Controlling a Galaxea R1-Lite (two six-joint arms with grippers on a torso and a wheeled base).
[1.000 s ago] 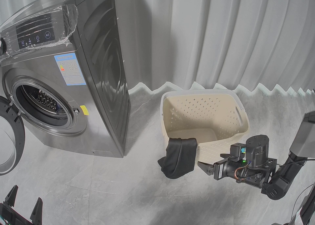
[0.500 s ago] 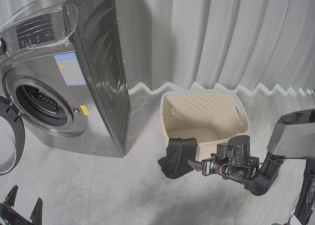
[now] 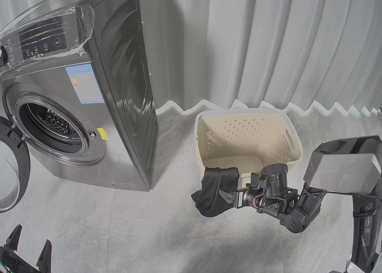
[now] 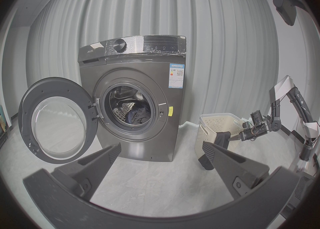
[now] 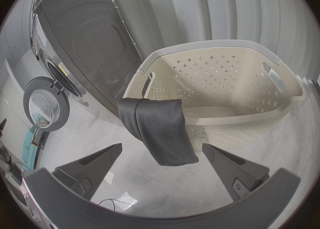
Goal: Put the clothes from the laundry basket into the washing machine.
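A dark cloth [image 3: 217,192] hangs over the near left corner of the cream laundry basket [image 3: 278,116], its end reaching the floor. My right gripper [image 3: 223,197] is open, low and tilted about halfway down, its fingertips right at the cloth's right side. In the right wrist view the cloth [image 5: 160,129] hangs between and just beyond the open gripper [image 5: 161,151]. The grey washing machine [image 3: 79,98] stands to the left with its door [image 3: 12,166] swung open. Some clothes [image 4: 135,114] lie in the drum. My left gripper [image 3: 28,246] is open, low at the near left.
White curtains [image 3: 258,35] hang behind the basket and machine. Pale tiled floor [image 3: 131,222] lies open between the machine and the basket. The basket [image 5: 213,44] holds nothing else that I can see.
My right arm has moved left along the basket's front, bringing the open gripper up to the dark cloth. The cloth, basket and left gripper have stayed put.
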